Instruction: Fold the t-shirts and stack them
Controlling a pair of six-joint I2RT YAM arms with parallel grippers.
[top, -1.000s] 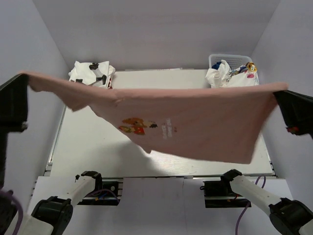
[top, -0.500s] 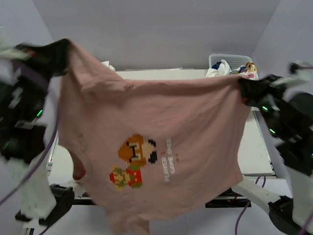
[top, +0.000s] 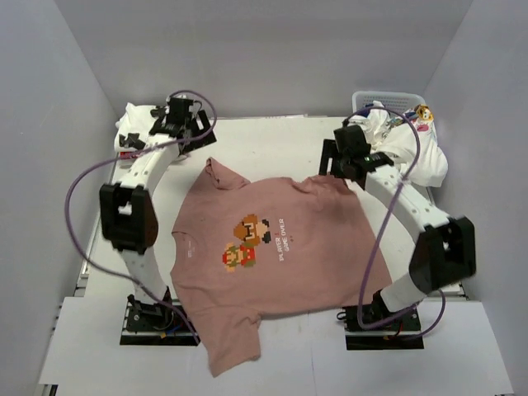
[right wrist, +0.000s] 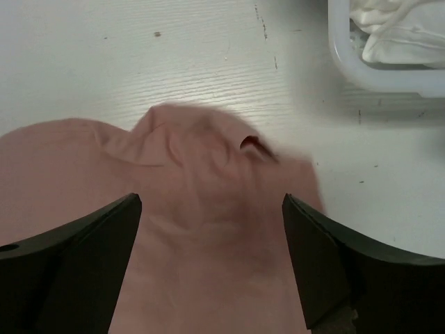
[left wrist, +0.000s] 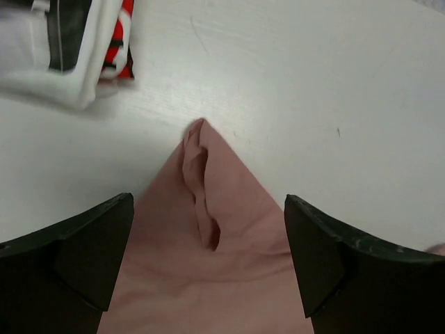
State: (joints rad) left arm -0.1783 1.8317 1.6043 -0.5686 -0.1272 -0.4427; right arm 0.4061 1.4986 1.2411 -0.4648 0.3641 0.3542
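Observation:
The dusty-pink t-shirt [top: 280, 247] lies spread on the table with its pixel print up. One part of it reaches past the front edge between the arm bases. My left gripper [top: 195, 139] stands open just above the shirt's far-left corner [left wrist: 203, 174], with nothing between its fingers [left wrist: 90, 250]. My right gripper [top: 341, 162] is open too, over the far-right corner [right wrist: 208, 167], and holds nothing. A folded white t-shirt [top: 148, 124] with a black and red print [left wrist: 62, 49] lies at the back left.
A white plastic basket [top: 363, 99] stands at the back right, its rim [right wrist: 348, 66] close to my right gripper. More white tees [top: 408, 140] are heaped in it and spill over its side. Grey walls close in the table on three sides.
The pink shirt, held up stretched between both grippers, swung down and now lies flat on the table. Both grippers have opened and let go of its corners.

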